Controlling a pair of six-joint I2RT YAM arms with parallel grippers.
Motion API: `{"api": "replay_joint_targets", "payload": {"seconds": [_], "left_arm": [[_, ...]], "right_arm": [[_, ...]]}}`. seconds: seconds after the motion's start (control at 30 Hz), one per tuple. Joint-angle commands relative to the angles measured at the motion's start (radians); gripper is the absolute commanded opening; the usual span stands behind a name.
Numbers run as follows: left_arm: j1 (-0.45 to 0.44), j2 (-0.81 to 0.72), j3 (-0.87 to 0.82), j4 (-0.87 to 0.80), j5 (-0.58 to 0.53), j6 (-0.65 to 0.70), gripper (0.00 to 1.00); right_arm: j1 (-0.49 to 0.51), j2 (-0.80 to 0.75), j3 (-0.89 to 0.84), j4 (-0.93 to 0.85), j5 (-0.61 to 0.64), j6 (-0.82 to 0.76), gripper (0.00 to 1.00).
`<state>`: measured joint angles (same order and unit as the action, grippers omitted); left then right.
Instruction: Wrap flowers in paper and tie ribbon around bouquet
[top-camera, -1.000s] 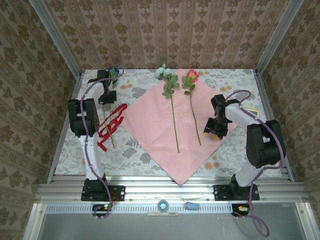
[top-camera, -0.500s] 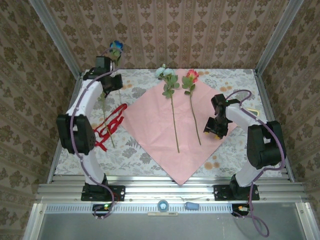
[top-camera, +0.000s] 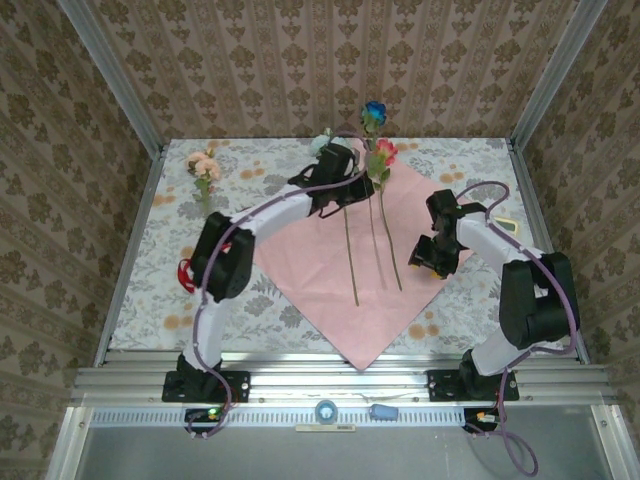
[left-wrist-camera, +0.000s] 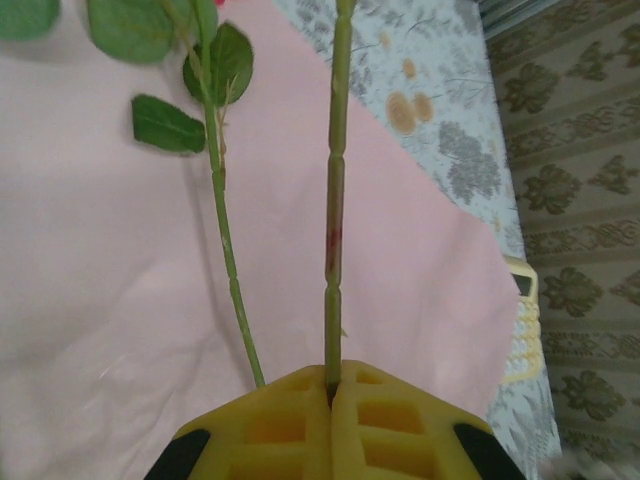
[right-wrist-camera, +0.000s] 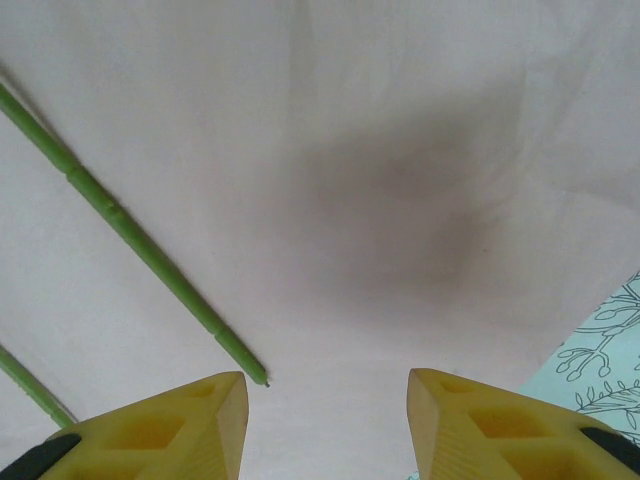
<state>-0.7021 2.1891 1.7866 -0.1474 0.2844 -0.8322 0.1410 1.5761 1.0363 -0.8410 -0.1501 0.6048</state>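
My left gripper (top-camera: 340, 170) is over the back of the pink paper (top-camera: 320, 270), shut on the stem (left-wrist-camera: 334, 210) of a blue flower (top-camera: 374, 112). Its head is raised over the table's back edge and its stem slants down over the sheet. Two flowers lie on the paper: a pale blue-white one (top-camera: 322, 142) and a red one (top-camera: 385, 150), whose leafy stem (left-wrist-camera: 226, 250) runs beside the held one. A pink flower (top-camera: 205, 165) lies at the back left. My right gripper (top-camera: 435, 255) hovers open over the paper's right corner, with a stem end (right-wrist-camera: 150, 260) just left of it. The red ribbon (top-camera: 185, 272) peeks out beside the left arm.
A pale yellow calculator (top-camera: 508, 224) lies at the right, beyond the paper's corner (left-wrist-camera: 525, 320). The flowered tablecloth (right-wrist-camera: 600, 370) shows past the paper's edge. Aluminium posts and patterned walls stand close around the table.
The left arm has lifted the blue flower from the back left corner and swung it right, over the paper. The pink flower now shows at the back left. The right arm has barely moved.
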Motion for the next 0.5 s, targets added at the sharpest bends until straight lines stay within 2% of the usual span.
{"api": "replay_joint_targets", "payload": {"seconds": [0.0,0.1,0.17,0.2,0.3,0.47], "left_arm": [[0.024,0.083,0.075,0.05,-0.011,-0.084,0.0],[0.032,0.16,0.114,0.04,0.013,-0.087,0.03],[0.037,0.19,0.14,0.007,0.031,-0.077,0.31],[0.039,0.19,0.143,-0.004,0.035,-0.069,0.41],[0.041,0.131,0.14,-0.035,0.034,-0.02,0.56],[0.064,-0.074,0.088,-0.197,-0.018,0.102,0.59]], "right_arm": [[-0.007,-0.041,-0.017,-0.017,-0.017,-0.013,0.47],[-0.007,-0.051,-0.019,-0.018,-0.02,-0.016,0.48],[-0.008,-0.054,-0.018,-0.022,-0.022,-0.018,0.48],[-0.007,-0.056,-0.018,-0.023,-0.022,-0.02,0.49],[-0.007,-0.059,-0.021,-0.022,-0.019,-0.025,0.49],[-0.009,-0.041,-0.035,0.002,-0.028,-0.014,0.5]]}}
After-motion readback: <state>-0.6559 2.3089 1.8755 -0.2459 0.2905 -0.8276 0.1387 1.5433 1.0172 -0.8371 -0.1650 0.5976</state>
